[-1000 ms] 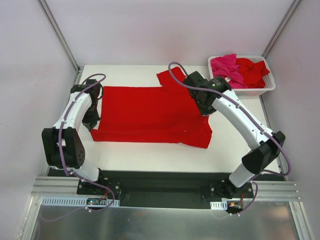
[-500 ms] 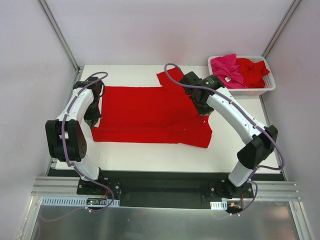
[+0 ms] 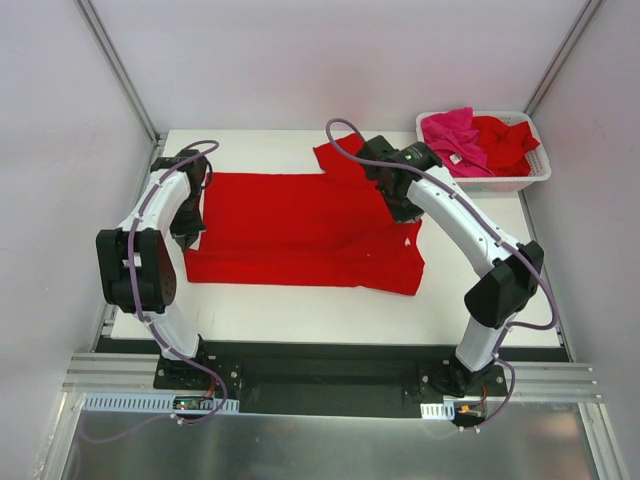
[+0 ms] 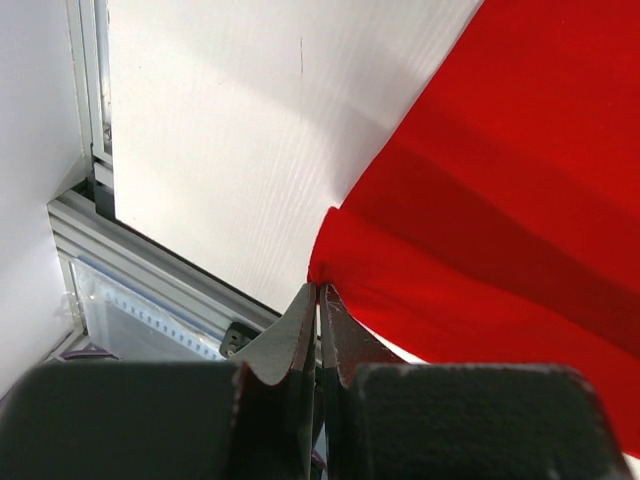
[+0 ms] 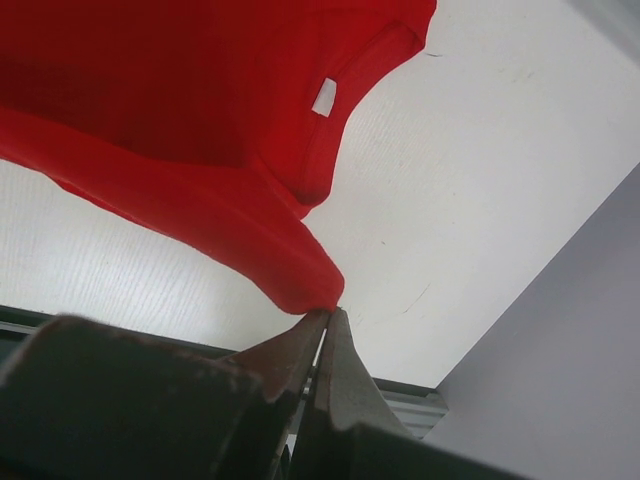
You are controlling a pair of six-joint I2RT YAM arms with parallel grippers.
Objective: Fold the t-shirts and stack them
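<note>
Now | we hold both arms bent over the table | left gripper pinched shut on a left corner of the red t-shirt | right gripper pinched on its right edge | shirt spread mid-table.

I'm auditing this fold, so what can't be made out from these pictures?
- Top view: wrists hide where the left gripper and right gripper pinch the red t-shirt.
- Top view: shirts heaped in the basket overlap; count unclear.
- Right wrist: neck label too small to read.
</note>
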